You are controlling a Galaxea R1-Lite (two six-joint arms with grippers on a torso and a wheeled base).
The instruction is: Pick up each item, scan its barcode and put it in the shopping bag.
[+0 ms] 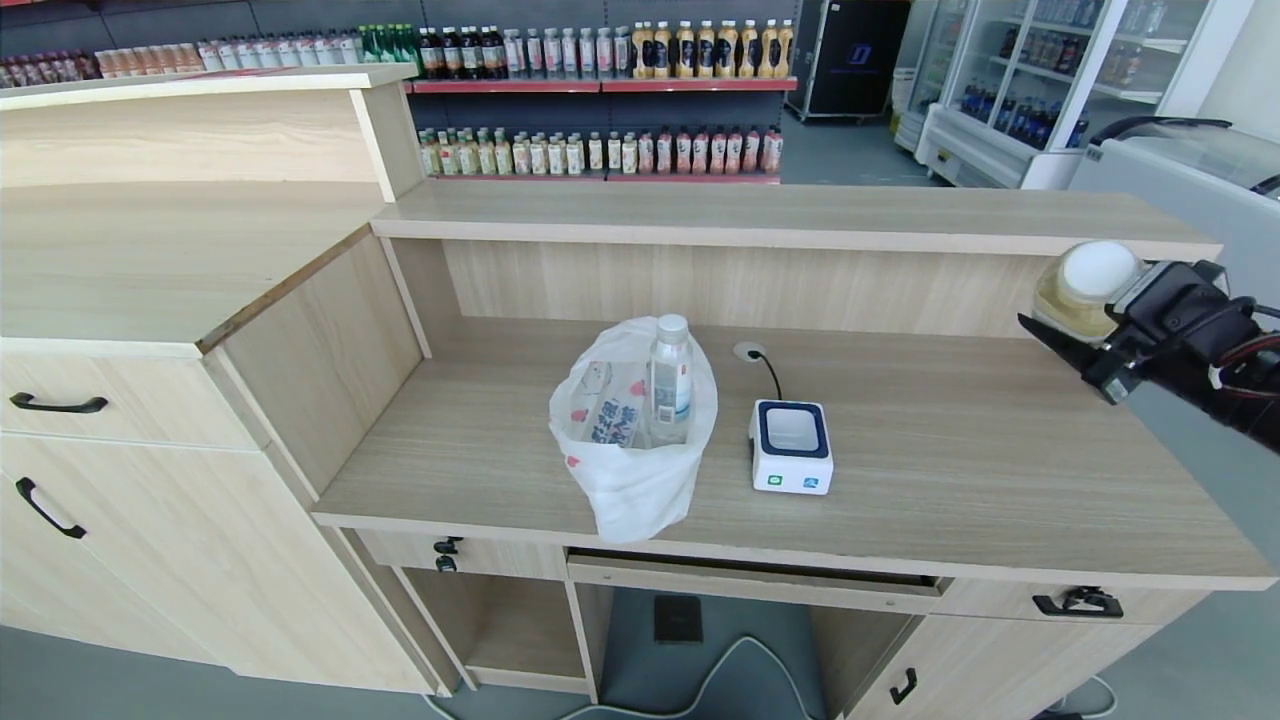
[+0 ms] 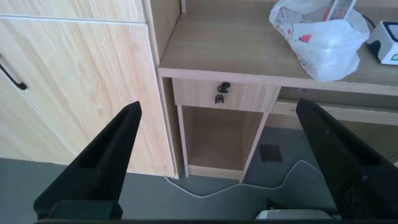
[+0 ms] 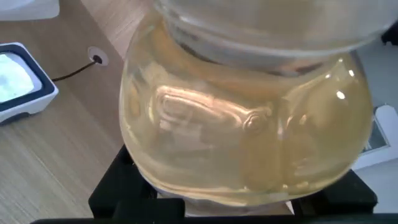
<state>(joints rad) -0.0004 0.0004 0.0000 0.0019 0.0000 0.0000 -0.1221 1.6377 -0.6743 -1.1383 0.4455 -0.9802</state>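
A clear bottle of yellowish drink with a white cap [image 1: 1085, 285] hangs above the desk's far right end, with my right gripper [image 1: 1095, 335] shut on it; close up, the bottle [image 3: 249, 137] sits between the dark fingers [image 3: 124, 193]. A white shopping bag [image 1: 632, 440] stands mid-desk, holding a water bottle [image 1: 670, 380] and a printed pack [image 1: 605, 410]. A white barcode scanner [image 1: 791, 446] lies just right of the bag. My left gripper [image 2: 217, 162] is open, low beside the desk, facing the cabinet; the bag [image 2: 323, 37] and the scanner [image 2: 388, 40] lie beyond it.
A raised counter ledge [image 1: 800, 215] runs behind the desk, and a taller cabinet [image 1: 150, 260] with drawer handles stands at the left. The scanner's cable runs to a grommet [image 1: 749, 351]. Bare desk lies right of the scanner. Drink shelves and fridges stand in the background.
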